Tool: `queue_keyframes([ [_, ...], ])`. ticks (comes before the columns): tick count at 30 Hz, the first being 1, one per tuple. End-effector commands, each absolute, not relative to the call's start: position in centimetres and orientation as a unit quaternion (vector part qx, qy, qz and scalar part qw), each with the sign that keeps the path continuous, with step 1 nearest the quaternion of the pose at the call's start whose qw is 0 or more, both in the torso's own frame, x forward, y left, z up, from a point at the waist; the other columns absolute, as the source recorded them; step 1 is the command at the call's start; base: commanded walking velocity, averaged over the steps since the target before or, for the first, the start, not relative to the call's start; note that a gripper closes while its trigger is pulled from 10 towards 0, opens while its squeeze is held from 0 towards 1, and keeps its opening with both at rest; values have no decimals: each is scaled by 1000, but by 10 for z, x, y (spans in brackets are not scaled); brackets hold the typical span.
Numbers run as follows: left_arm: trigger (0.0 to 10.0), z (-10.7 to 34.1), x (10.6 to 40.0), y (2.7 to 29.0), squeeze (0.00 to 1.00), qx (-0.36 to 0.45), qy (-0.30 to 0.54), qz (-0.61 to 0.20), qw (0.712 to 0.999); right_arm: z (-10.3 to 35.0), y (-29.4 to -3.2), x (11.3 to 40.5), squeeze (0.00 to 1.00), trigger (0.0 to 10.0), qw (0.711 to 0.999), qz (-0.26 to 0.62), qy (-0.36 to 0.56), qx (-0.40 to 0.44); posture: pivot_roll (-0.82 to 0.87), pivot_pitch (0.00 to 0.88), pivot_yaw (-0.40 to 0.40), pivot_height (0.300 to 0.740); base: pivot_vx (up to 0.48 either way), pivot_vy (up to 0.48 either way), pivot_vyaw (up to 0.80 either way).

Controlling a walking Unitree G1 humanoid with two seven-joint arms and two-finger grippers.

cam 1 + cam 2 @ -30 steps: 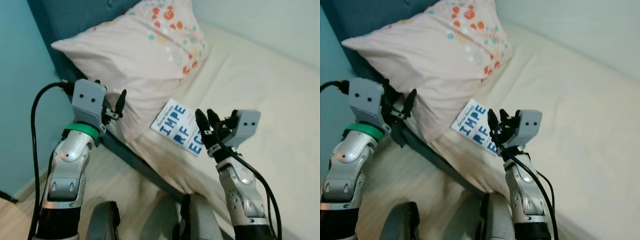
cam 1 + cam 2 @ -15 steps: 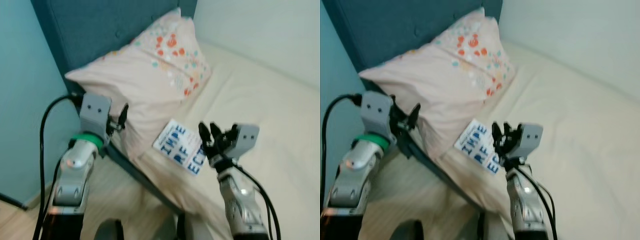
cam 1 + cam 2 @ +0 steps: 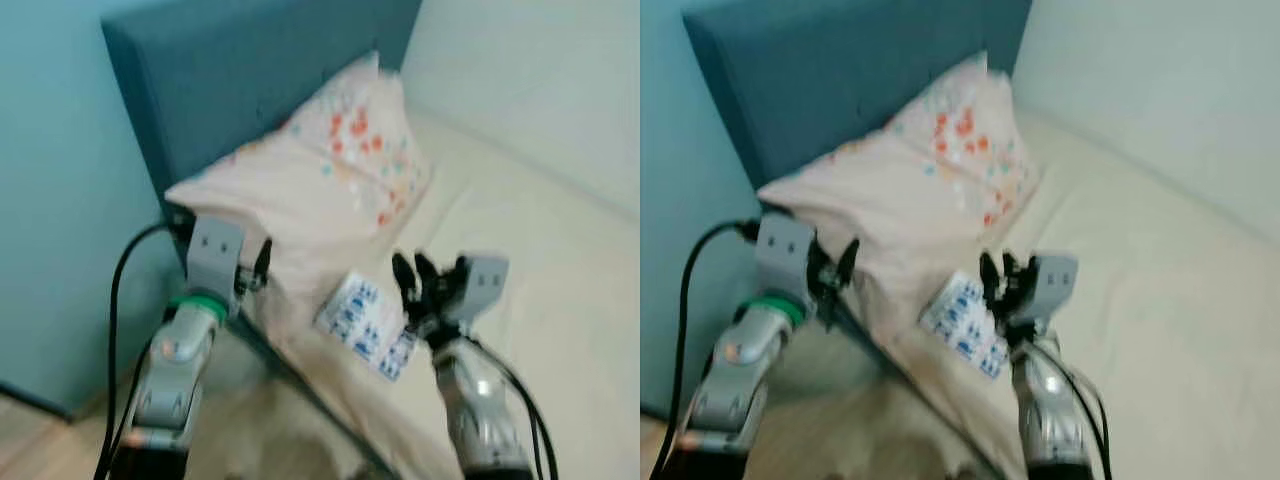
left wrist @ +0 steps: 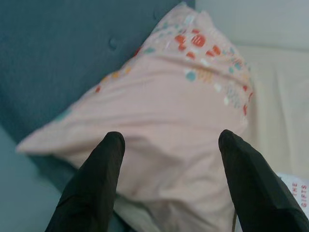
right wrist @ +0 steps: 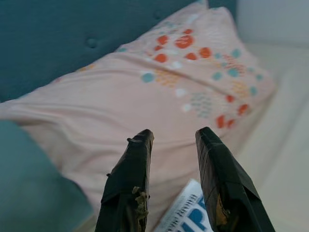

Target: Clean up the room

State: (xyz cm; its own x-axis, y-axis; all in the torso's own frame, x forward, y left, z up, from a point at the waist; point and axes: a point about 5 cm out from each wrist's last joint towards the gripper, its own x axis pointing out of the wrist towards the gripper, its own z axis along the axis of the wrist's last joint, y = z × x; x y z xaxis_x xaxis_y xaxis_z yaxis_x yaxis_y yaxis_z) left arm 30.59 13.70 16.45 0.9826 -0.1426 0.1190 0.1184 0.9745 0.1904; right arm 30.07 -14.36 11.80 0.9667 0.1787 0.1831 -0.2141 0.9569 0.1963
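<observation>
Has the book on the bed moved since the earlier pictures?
No. The book lies on the mattress just below the pillow, as before; the whole view shifted, so the camera moved.

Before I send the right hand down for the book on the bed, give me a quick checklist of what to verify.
1. Book in sight, lying flat on the bed just below the pillow: ok.
2. Right hand empty with fingers apart: ok.
3. Right hand lined up over the book's near edge: not ok, it is off to the book's right in the eye views, though they are blurred.
4. Nothing resting on the book; the pillow's corner sits close beside it: ok, but whether they touch: cannot tell.
5. Left hand open, held by the pillow's lower edge, off the right hand's path: ok.
6. Camera steady: not ok, both eye views are blurred; wait for a sharp frame.
</observation>
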Motion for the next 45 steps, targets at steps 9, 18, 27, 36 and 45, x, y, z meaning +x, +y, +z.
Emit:
queue_keyframes([
  [9, 10000, 155, 300, 131, 0, 87, -51, -68, 993, 98, -149, 294, 0, 10000, 990, 78, -59, 106, 71, 100, -44, 740, -277, 0, 0],
  [18, 10000, 155, 297, 131, 0, 89, -50, -68, 992, 97, -152, 295, 0, 10000, 990, 76, -59, 100, 68, 123, -38, 740, -447, 0, 0],
  [27, 10000, 156, 299, 130, 0, 90, -49, -71, 992, 96, -151, 294, 0, 10000, 990, 75, -61, 101, 68, 116, -32, 740, -445, 0, 0],
  [36, 10000, 156, 300, 129, 0, 91, -50, -75, 992, 97, -154, 297, 0, 10000, 990, 69, -63, 105, 66, 107, -28, 740, -445, 0, 0],
  [45, 10000, 155, 300, 131, 0, 91, -48, -74, 992, 95, -154, 298, 0, 10000, 990, 67, -57, 109, 67, 103, -28, 740, -351, 0, -183],
])
